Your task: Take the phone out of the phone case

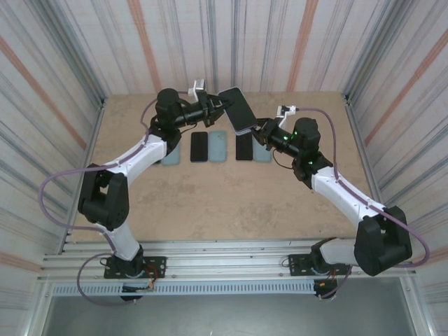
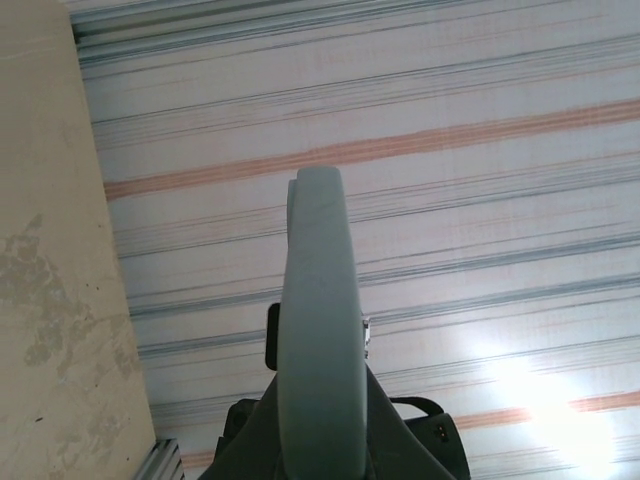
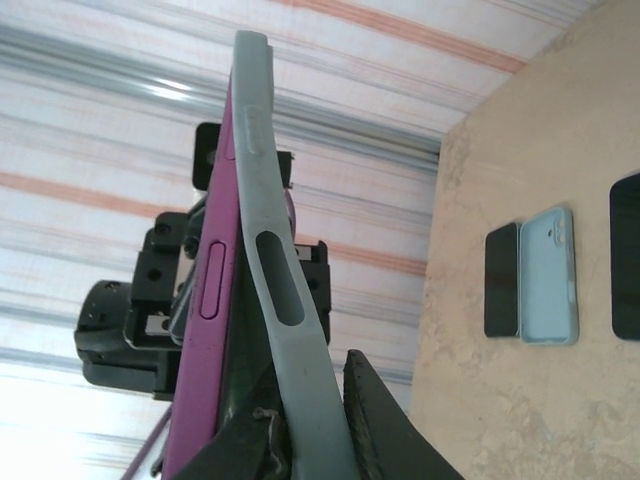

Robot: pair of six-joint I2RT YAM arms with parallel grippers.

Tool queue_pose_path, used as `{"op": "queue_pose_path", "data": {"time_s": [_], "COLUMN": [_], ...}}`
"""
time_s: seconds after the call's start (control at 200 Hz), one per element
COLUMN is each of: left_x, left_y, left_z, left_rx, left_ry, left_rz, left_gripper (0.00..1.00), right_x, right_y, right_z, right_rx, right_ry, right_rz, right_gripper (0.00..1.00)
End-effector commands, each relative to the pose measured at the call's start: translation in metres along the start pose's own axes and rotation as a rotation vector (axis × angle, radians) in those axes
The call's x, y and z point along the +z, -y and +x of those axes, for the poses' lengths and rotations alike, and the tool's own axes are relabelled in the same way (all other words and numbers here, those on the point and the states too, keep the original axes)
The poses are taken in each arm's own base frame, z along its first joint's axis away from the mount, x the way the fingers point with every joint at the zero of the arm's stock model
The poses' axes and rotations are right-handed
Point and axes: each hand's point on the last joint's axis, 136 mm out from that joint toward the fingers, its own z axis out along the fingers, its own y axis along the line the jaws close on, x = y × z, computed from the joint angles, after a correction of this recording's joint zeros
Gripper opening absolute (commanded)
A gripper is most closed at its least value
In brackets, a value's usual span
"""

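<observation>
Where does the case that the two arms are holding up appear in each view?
Top external: held case at upper centre.
Left wrist: its edge rises from bottom centre.
Right wrist: its grey edge runs left of centre, purple phone on its left.
Shared landmark: the striped wall, in all three.

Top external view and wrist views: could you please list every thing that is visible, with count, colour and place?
Purple slab phone: one, purple, in the air between the arms, partly out of its case.
Grey-blue soft phone case: one, grey-blue, around the purple phone.
Black flat phones: two, black, on the table, far middle.
Pale blue phone cases: three, pale blue, beside the black phones, one partly under the left arm.
Tan table: one, tan, below.
Left pincer: one, black, closed on the case.
Right pincer: one, black, closed on the case.
</observation>
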Motion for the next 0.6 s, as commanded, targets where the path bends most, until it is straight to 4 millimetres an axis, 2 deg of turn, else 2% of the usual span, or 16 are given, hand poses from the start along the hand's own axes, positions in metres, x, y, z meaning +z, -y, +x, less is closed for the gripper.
{"op": "queue_pose_path", "data": {"time_s": [0.0, 0.22, 0.321, 0.451, 0.596], "left_x": [0.008, 0.008, 0.008, 0.009, 0.008], "left_y": [-0.011, -0.013, -0.014, -0.013, -0.007], "left_z": [-0.001, -0.002, -0.003, -0.003, -0.004], "left_rx": [-0.002, -0.005, -0.004, 0.001, 0.020], "left_ry": [0.024, 0.025, 0.027, 0.026, 0.033], "left_rz": [-0.013, -0.025, -0.031, -0.035, -0.045], "left_gripper": [0.04, 0.23, 0.39, 0.55, 0.65], "right_x": [-0.004, -0.003, -0.005, -0.006, -0.005], "right_y": [-0.043, -0.037, -0.034, -0.032, -0.028], "right_z": [0.008, 0.003, 0.000, -0.003, -0.008], "right_rx": [-0.026, -0.004, -0.004, -0.009, -0.011], "right_ry": [-0.027, -0.006, 0.012, 0.030, 0.048], "right_rz": [-0.151, -0.151, -0.145, -0.141, -0.143], "right_gripper": [0.14, 0.00, 0.00, 0.00, 0.00]}}
